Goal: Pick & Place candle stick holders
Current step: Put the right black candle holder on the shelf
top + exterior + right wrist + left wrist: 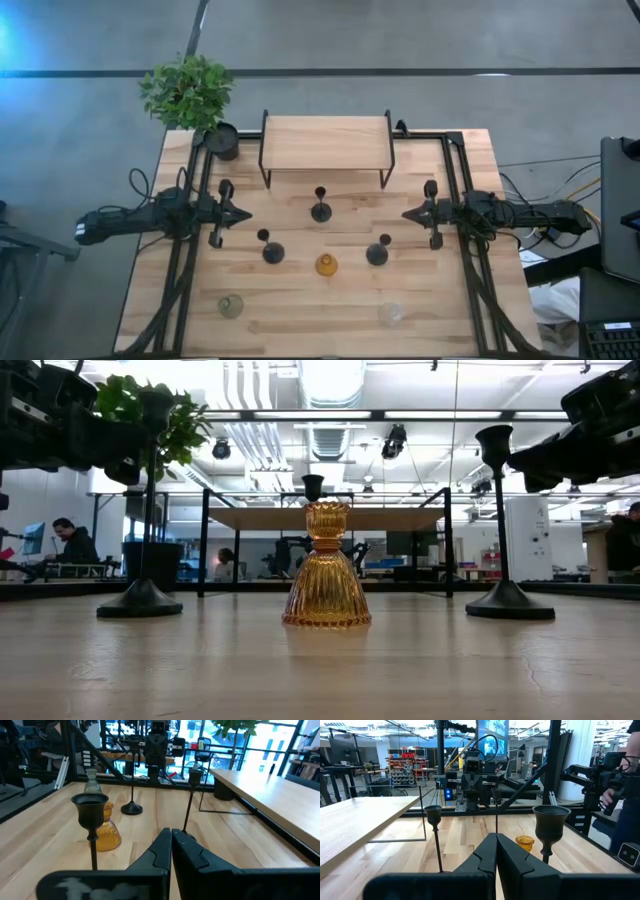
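We are looking down on a wooden table (300,300) with a leafy plant (187,88) in a black pot (222,141) at its far left corner and a low wooden shelf on black legs (325,142) standing at the far middle. Nothing is lying between either hand and the candlesticks; only the black frame rails are running along the table's sides.

Going left to right: the left hand (243,213) is hovering at the left side, its fingers pressed together on nothing. Just ahead of it and a little nearer the front, the left candlestick (272,250) is standing upright. The middle candlestick (321,209) is standing in front of the shelf, about level with both hands and between them. The right candlestick (378,252) is standing near the right hand (409,213), slightly forward of it; that hand is also closed and empty. None of the three is touching a hand.

We are counting three black candlesticks and three glass vases: a greenish vase (231,305) at the front left, an amber vase (326,265) between the left and right candlesticks, and a clear vase (390,314) at the front right. In the low view the amber vase is standing centred, with a candlestick on either side.
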Robot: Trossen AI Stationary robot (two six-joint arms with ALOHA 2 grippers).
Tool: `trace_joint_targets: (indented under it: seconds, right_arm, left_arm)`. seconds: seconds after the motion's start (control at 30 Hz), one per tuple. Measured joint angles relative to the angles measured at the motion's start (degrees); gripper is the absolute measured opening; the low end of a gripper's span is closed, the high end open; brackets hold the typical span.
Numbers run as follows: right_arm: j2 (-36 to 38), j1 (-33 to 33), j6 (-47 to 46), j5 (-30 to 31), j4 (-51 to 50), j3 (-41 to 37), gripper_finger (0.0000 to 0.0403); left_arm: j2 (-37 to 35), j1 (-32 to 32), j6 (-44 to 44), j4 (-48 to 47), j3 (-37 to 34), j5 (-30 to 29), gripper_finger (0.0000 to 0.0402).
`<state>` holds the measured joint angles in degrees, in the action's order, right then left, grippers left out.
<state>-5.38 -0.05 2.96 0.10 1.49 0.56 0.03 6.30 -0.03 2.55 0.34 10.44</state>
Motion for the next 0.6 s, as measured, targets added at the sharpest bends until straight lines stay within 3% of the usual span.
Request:
trace_joint_targets:
  seconds: [0.1,0.4,0.53,0.6]
  right_arm:
    - [0.05,0.02,-0.83,0.52,3.20,0.00,0.0008]
    - [-0.38,0.00,-14.82,15.45,29.38,0.00,0.0008]
    - [-0.64,0.00,-18.55,23.92,40.54,0.00,0.0008]
    - [-0.89,0.00,-18.25,25.29,43.30,0.08,0.0008]
  left_arm:
    - [0.01,-0.01,-0.02,0.00,-0.01,0.02,0.0014]
    - [0.08,-0.01,-0.01,0.00,-0.01,0.02,0.0014]
    - [0.11,-0.01,-0.02,0.00,-0.01,0.02,0.0014]
    - [0.11,0.00,0.00,0.00,0.00,0.02,0.0014]
